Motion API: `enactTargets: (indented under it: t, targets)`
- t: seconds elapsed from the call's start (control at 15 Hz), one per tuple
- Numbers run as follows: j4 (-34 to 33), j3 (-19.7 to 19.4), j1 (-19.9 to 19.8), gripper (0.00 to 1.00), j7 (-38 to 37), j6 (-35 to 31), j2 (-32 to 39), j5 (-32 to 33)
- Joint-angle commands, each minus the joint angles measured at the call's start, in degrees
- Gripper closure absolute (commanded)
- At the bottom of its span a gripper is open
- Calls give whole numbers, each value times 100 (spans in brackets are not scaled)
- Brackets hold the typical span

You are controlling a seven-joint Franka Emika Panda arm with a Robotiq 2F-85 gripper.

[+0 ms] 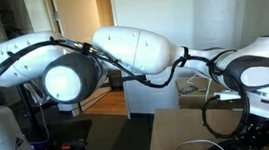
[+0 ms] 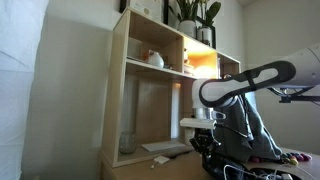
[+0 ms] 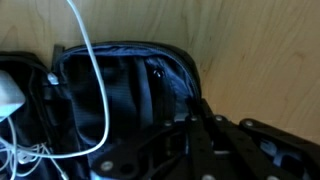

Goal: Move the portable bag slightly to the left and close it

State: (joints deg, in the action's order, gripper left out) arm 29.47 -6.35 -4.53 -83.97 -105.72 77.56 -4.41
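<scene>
The portable bag [image 3: 130,90] is black with a bluish lining. It lies open on the wooden table [image 3: 260,50] and fills the left and middle of the wrist view. A white cord [image 3: 95,70] loops across its opening. My gripper [image 3: 194,112] is at the bag's right rim, with its dark fingers drawn together on the edge. In an exterior view the gripper [image 2: 206,148] is low over the table, beside the raised dark side of the bag [image 2: 255,130]. In the exterior view filled by the arm, much of the arm [image 1: 258,122] shows clearly.
More white cords and a white plug [image 3: 10,100] lie in the bag's left part. A tall wooden shelf unit [image 2: 150,90] with plants [image 2: 195,15] on top stands on the back of the table. Pink items [image 2: 292,158] lie at the table's far right.
</scene>
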Motion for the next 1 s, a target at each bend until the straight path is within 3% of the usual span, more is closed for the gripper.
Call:
enactTargets:
  t: [0.0, 0.13, 0.2, 0.4, 0.47, 0.93]
  targets:
    - [-97, 34, -49, 97, -153, 1, -138, -79]
    - [-135, 22, -34, 97, -171, 110, -187, -53]
    - [-746, 71, -77, 97, -261, 405, 122, 27]
    - [-902, 45, 1, 97, -326, 773, 122, 109]
    - [-377, -38, 77, 97, -341, 629, -175, 52]
    - [-377, -47, 258, 98, -395, 595, -181, 111]
